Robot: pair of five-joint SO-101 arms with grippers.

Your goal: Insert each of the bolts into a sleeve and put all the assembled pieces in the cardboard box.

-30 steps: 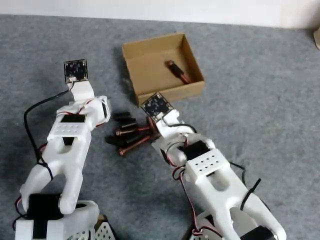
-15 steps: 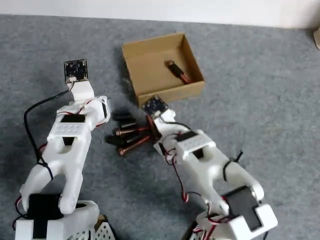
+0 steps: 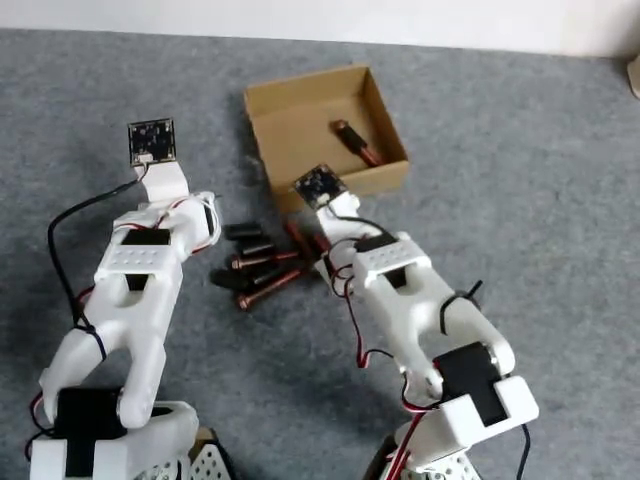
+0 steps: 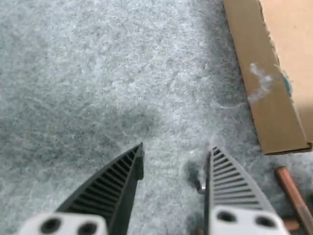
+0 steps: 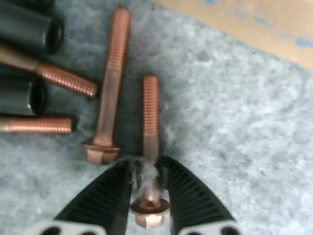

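The desk [image 3: 520,200] is covered with a grey, carpet-like cloth, and a pale wall closes it at the far edge. The right gripper [image 5: 146,169] is clamped on one copper bolt [image 5: 149,112], with its two fingers closed on the shank just next to the flanged head. I cannot tell if the bolt is already off the cloth. The long axis of this bolt runs straight out from the gripper, in line with it, and the threaded end points toward the near wall of the cardboard box [image 5: 254,24]. A second bolt [image 5: 110,83] lies just beside it, almost parallel, with its head on the same side. Farther to that side are the black sleeves [image 5: 27,29], and their open mouths look across toward the held bolt, so the sleeve axes stand roughly across the bolt's axis. I judge that the coming move depends on this: the bolt must be turned about a quarter before its thread can meet a sleeve mouth. In the high view the loose bolts and sleeves make a small pile [image 3: 258,265] between the two arms, near the front corner of the box, and one assembled piece [image 3: 355,143] already lies inside the box. The left gripper [image 4: 176,152] has its fingers apart and holds nothing; it hangs over bare cloth beside the box corner, on the other side of the pile, so it seems well placed to take a sleeve.
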